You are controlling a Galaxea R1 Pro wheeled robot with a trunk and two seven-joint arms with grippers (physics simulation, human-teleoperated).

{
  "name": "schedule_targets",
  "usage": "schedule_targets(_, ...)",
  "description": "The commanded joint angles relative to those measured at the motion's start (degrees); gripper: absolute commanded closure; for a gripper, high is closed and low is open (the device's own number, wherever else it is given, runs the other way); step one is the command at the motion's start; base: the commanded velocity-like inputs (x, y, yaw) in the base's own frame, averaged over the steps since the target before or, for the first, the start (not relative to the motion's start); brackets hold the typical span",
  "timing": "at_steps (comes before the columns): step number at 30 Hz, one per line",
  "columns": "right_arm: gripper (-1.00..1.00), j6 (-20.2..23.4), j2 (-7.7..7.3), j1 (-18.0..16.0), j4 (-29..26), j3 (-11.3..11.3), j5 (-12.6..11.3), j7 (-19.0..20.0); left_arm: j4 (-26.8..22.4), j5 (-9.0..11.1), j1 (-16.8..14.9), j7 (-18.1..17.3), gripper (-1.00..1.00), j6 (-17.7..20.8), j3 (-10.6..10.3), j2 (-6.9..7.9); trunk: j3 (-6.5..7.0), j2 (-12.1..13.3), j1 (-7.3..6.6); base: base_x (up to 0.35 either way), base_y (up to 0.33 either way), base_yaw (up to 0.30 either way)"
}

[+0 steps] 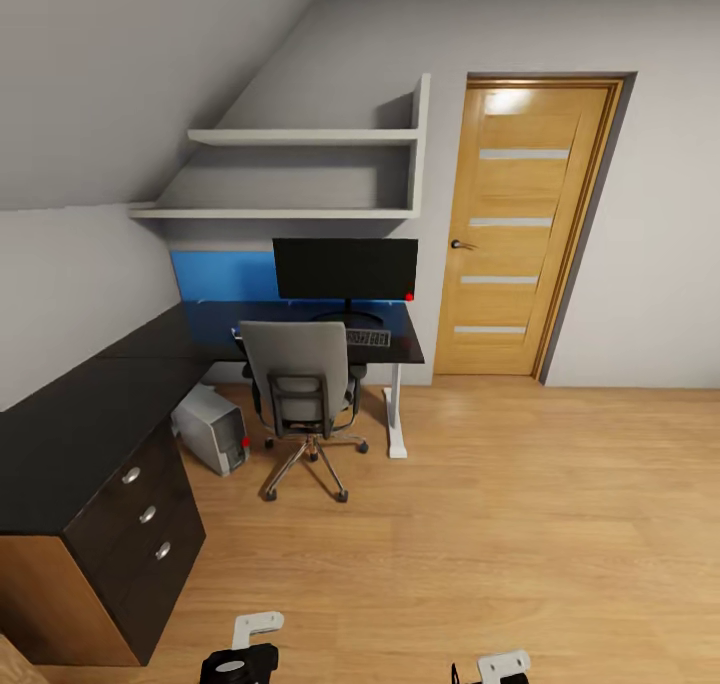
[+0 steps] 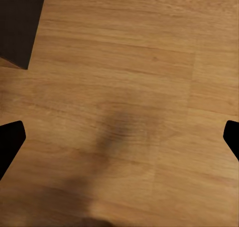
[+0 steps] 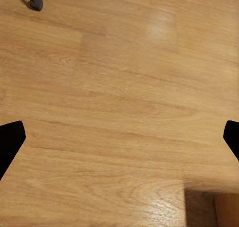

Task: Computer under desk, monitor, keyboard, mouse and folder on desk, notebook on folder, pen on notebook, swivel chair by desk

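The black-topped desk (image 1: 110, 404) runs along the left wall and turns under the shelves. On its far part stand the monitor (image 1: 345, 269) and, in front of it, the keyboard (image 1: 367, 338). The grey swivel chair (image 1: 298, 384) is pushed up to the desk with its back toward me, hiding its seat and the folder. The light grey computer (image 1: 212, 430) stands on the floor beside the chair, at the desk's edge. Mouse, notebook and pen are out of view. My left gripper (image 1: 245, 652) (image 2: 119, 137) and right gripper (image 1: 495, 669) (image 3: 119, 137) hang open over bare floor, far from the desk.
A three-drawer unit (image 1: 140, 524) (image 2: 17, 23) stands at the near left, close to my left arm. A closed wooden door (image 1: 525, 229) is right of the desk. Wood floor (image 1: 520, 524) stretches between me and the desk. A chair castor (image 3: 36, 4) is visible in the right wrist view.
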Motion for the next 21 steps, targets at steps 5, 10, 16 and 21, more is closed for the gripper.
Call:
schedule_targets(5,-1.00,0.0,0.02,-0.1,0.1,0.2,0.6,-0.6,0.0,0.6,0.0,0.2,-1.00,-0.1,-0.5,-0.01,0.84,2.0,-1.10,0.000,0.000,0.000)
schedule_targets(10,-1.00,0.0,0.02,-0.1,0.1,0.2,0.6,-0.6,0.0,0.6,0.0,0.2,-1.00,-0.1,-0.5,-0.03,1.73,4.0,-2.20,0.000,0.000,0.000)
schedule_targets(16,-1.00,0.0,0.02,-0.1,0.1,0.2,0.6,-0.6,0.0,0.5,0.0,0.2,-1.00,-0.1,-0.5,-0.09,2.81,6.4,-3.52,0.000,0.000,0.000)
schedule_targets(21,-1.00,0.0,0.02,-0.1,0.1,0.2,0.6,-0.6,0.0,0.5,0.0,0.2,-1.00,-0.1,-0.5,-0.05,3.71,8.4,-4.62,0.000,0.000,0.000)
